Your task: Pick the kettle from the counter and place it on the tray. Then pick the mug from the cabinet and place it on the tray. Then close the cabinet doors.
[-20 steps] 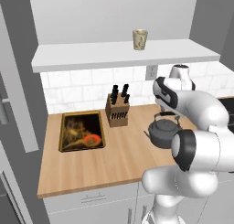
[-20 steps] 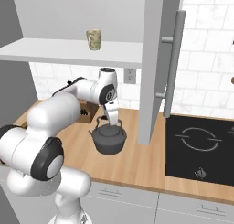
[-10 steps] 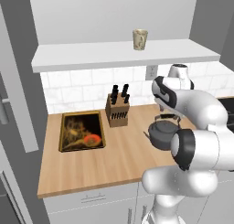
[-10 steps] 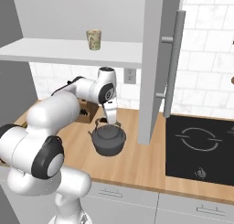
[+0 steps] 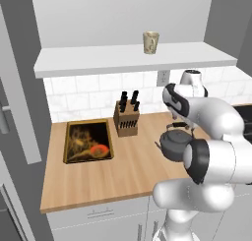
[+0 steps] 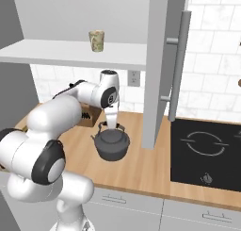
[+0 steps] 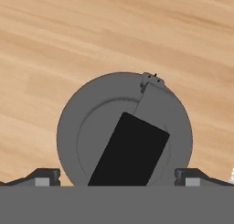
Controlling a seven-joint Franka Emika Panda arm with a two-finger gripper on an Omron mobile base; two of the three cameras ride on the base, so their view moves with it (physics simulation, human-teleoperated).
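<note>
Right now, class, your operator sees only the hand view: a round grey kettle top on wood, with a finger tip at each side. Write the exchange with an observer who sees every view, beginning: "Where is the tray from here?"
Observer: In the left base view the tray lies flat at the left end of the counter, well apart from the kettle.
Operator: Does anything stand along the way?
Observer: Yes, a knife block stands back near the wall, partway between the kettle and the tray.
</note>
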